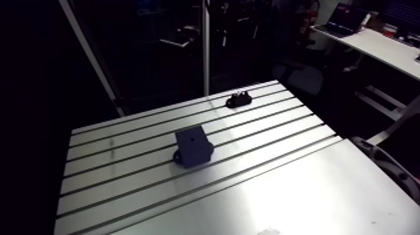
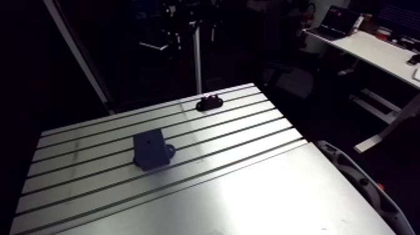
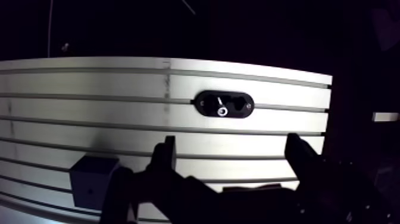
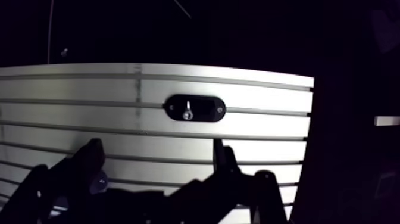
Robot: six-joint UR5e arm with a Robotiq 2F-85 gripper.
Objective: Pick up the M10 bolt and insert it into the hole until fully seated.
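Note:
A black oval holder (image 3: 225, 105) lies on the far part of the slotted table (image 1: 281, 181). A small shiny bolt (image 3: 221, 109) sits in it, near its middle. In the arm view the same holder (image 1: 238, 99) shows by the table's back edge. A dark block (image 1: 194, 145) with a small hole in its face stands mid-table. In the wrist view my gripper (image 3: 232, 154) is open and holds nothing. The holder is ahead of the fingers (image 3: 168, 156), some way off. The block (image 3: 92, 182) is beside one finger. The arm view does not show the gripper.
The table's right edge (image 3: 326, 119) drops off just beyond the holder. A smooth unslotted strip of table (image 1: 300, 200) runs along the near side. A grey curved part (image 1: 390, 165) shows at the table's right.

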